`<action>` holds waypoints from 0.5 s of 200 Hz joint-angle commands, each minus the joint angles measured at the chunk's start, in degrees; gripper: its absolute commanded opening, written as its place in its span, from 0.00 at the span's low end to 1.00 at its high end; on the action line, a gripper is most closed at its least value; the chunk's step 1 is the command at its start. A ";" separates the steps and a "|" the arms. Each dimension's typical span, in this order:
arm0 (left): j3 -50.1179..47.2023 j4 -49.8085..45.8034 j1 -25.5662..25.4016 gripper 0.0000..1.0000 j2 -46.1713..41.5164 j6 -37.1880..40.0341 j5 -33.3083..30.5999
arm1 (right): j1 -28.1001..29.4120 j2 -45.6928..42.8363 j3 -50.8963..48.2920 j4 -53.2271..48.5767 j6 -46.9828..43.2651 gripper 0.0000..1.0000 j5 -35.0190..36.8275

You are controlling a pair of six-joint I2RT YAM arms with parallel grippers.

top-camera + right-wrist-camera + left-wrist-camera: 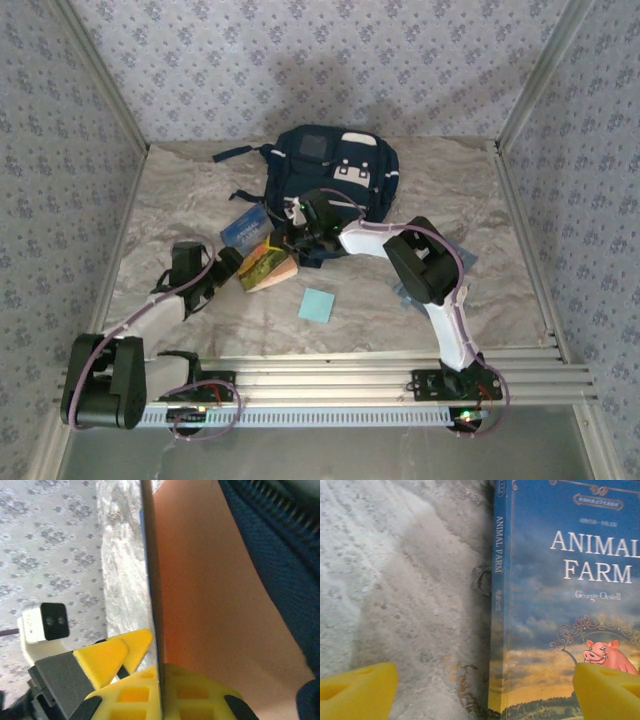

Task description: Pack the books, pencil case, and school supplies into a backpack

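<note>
Right fingers (117, 655): closed hard on the thin edge of the book (210, 605), one yellow pad on either face, no gap between them.
Book, seen from above (256, 252): lay on the desk (180, 200) just in front of the backpack (335, 165), blue end away from the arm bases. One side was tipped up, so a pale orange underside showed.
Why held so: my guess was that a flat paperback gives no way in underneath, so pinching one edge let the right arm tilt it off the desk toward the bag.
Backpack at the grip: in the right wrist view, navy fabric and a zip line ran close along the book's raised face. Whether the mouth stood open I could not tell.
Left fingers (357, 690): spread wide, holding nothing.
Book against the left fingers: the spine ran between the two pads. One pad was over bare desk, the other over the lower cover beside the pig drawing. I could not tell if that pad was touching or hovering.
Why placed so: probably waiting to steady or take the free side, though that is only my reading.
Note pad (317, 305): flat on the desk, on the near side of the book, apart from both sets of fingers.
Pencil case (404, 296): a grey-blue corner showed under the right arm's elbow, well apart from the backpack.
</note>
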 commanded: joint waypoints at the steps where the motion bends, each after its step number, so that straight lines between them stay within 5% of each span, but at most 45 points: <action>1: -0.37 8.83 0.22 0.91 1.88 -1.75 2.19 | -1.39 -2.31 -2.20 9.98 7.82 0.00 -2.58; 100: 2.93 25.17 -5.44 0.89 12.43 -5.04 3.14 | -4.85 -4.87 -8.22 18.42 13.51 0.00 -3.36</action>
